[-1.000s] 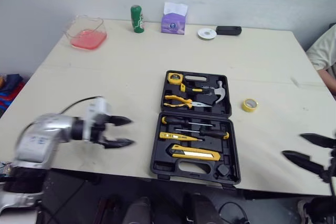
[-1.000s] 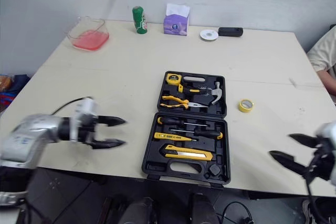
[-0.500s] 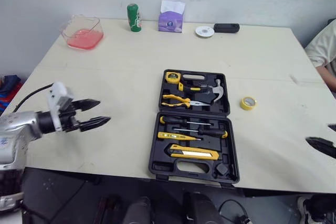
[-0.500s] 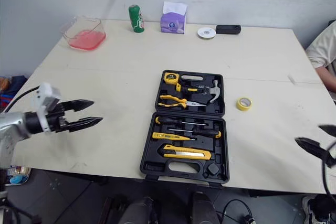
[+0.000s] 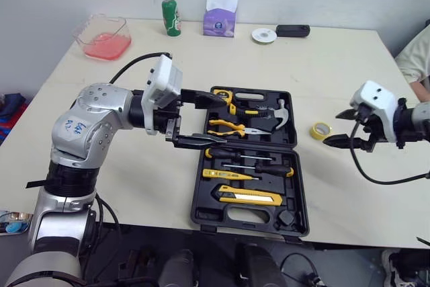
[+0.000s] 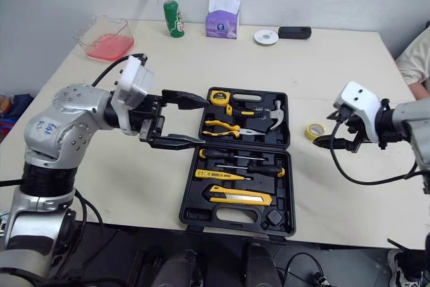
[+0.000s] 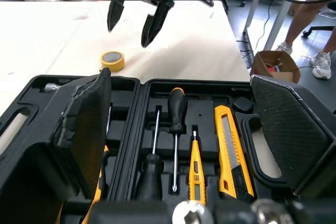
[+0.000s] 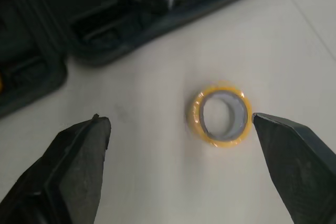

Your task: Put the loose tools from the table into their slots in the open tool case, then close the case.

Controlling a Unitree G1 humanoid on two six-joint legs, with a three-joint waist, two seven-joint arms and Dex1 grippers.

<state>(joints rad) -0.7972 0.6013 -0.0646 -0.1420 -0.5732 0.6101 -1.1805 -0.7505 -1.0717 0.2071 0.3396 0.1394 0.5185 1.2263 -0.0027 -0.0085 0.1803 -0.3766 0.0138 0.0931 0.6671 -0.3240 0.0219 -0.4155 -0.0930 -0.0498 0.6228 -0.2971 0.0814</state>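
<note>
Yellow tape roll (image 5: pixel 321 130) just beside wide-spread right hand (image 5: pixel 335 128).

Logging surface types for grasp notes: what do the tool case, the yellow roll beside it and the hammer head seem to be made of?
Tool case: black moulded plastic, matte, with shaped slots. Yellow roll: likely adhesive tape, glossy yellow wound on a grey core. Hammer head: bright metal, probably polished steel, from its silver shine.

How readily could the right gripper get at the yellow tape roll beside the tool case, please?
Probably quite readily: the right gripper hovers open just beside the tape roll, which lies flat on the bare table, apart from the tool case, with nothing in between.
</note>
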